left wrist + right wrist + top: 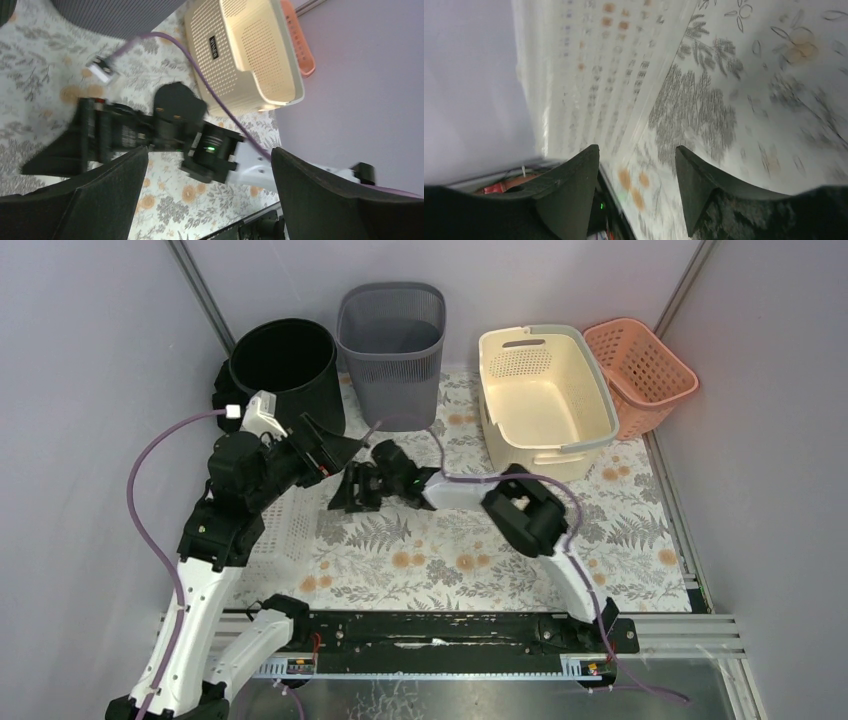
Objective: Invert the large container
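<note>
Across the table's (450,540) back are ranged, left to right: round bin (285,365), tall bin (392,340), wide basket (540,395), seemingly touching small basket (640,375).

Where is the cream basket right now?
In the top view, the cream basket stands upright at the back right, between the grey bin on its left and the pink basket on its right.

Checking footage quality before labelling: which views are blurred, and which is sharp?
Top external: sharp, evenly lit. Left wrist: the right gripper is blur-smeared, the cream basket clearer. Right wrist: the tablecloth is streaked with blur.
</note>
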You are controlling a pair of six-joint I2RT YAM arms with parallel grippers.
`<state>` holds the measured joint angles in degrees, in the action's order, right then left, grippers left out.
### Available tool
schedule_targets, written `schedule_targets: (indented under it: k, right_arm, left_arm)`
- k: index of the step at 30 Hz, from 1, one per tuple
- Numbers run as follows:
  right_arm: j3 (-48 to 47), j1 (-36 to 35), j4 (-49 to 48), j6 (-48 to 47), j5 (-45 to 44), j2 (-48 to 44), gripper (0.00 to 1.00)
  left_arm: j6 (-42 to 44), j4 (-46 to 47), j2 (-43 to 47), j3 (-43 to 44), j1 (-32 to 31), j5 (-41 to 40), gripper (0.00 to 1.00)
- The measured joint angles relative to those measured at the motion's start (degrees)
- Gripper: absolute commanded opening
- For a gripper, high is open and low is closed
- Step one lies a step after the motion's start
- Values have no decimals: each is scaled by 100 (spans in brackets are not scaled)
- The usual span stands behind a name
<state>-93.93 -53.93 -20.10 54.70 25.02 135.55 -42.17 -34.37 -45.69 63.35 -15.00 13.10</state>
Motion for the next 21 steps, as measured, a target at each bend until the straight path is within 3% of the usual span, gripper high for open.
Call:
schedule_targets:
  k: [5, 7, 10, 16, 21]
  right_arm:
    - [796, 461, 1165, -986, -107, -2037, 67]
    - [481, 667, 2044, -1589, -435, -2824, 68]
    - [-815, 938, 3585, -2520, -1161, -3449, 70]
    - [-3268, 1366, 5995, -3967, -2885, -3104, 60]
    - [-3578, 1818, 6985, -4358, -3871, -2026, 61]
  left_arm:
    - [129, 4, -114, 527, 0, -2, 100]
    - [201, 11, -179, 638, 0, -4, 100]
    - [245, 22, -254, 601, 0, -2, 100]
    - [437, 17, -590, 442, 0, 0, 100]
    - [667, 2, -743, 442, 0, 68, 100]
